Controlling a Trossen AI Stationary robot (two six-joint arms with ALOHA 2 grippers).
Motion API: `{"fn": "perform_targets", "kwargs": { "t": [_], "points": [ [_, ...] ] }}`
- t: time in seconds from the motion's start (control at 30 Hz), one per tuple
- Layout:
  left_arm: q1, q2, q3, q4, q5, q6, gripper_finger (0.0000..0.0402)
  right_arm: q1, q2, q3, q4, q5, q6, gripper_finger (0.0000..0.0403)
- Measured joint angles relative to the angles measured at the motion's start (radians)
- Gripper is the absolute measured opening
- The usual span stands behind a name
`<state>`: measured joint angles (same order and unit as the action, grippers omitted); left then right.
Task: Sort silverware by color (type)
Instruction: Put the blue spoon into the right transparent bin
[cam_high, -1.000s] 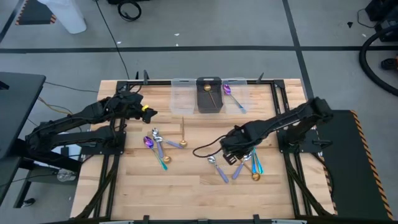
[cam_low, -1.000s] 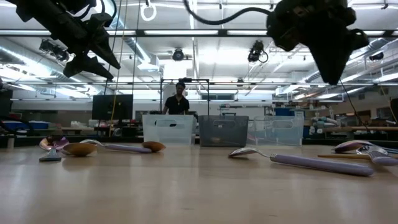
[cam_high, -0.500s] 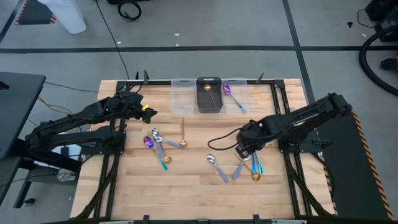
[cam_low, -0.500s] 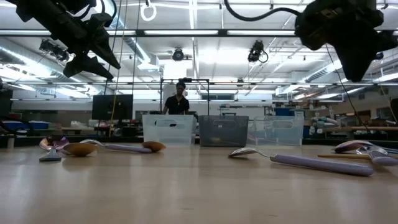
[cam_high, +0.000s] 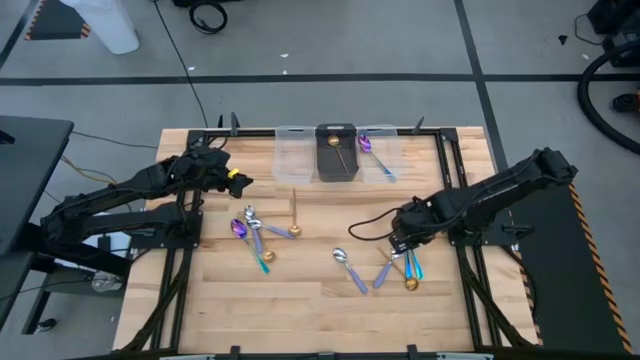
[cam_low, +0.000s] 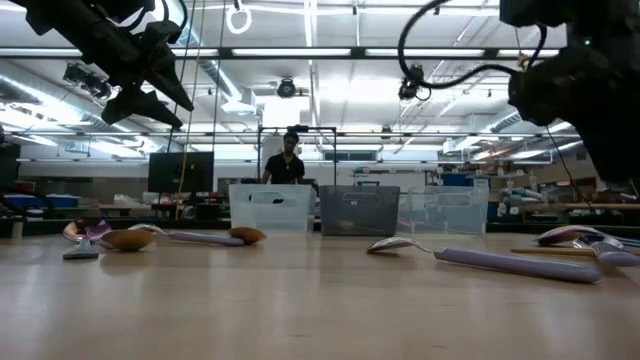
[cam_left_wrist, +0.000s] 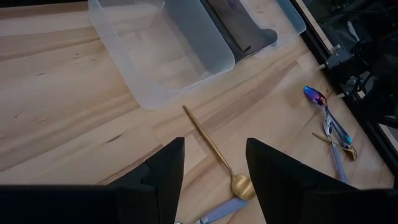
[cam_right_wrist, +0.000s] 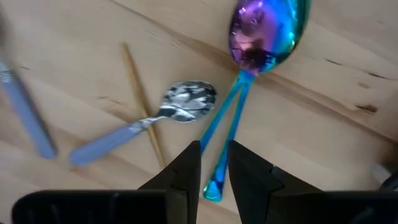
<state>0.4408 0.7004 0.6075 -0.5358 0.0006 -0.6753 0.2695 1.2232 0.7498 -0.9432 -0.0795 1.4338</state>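
- Rainbow spoons (cam_right_wrist: 264, 37), right wrist view: two stacked; one handle end shows between the right tool's fingers; upper bowl cut by the frame edge.
- Right tool, low view: fingers cut off at the frame edge.
- Dark bin (cam_high: 336, 152), high view: gold spoon inside.
- Person (cam_low: 288, 160), low view: lower body hidden behind bins.

The right gripper (cam_right_wrist: 213, 168) hangs low with fingers seemingly narrowly parted, while the left gripper (cam_left_wrist: 211, 165) waits raised, fingers wide.
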Motion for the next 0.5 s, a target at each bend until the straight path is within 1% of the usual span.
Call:
{"fn": "perform_targets", "kwargs": {
  "t": [0.33,0.5],
  "points": [
    [0.000,0.000,0.000,0.000,-0.003,-0.012,0.0181,0.000,0.000,-0.081,0.014,0.000,-0.019,0.0156],
    [0.000,0.000,0.000,0.000,-0.010,-0.012,0.0181,0.000,0.000,-0.118,0.057,0.009,-0.023,0.0163]
  ]
}}
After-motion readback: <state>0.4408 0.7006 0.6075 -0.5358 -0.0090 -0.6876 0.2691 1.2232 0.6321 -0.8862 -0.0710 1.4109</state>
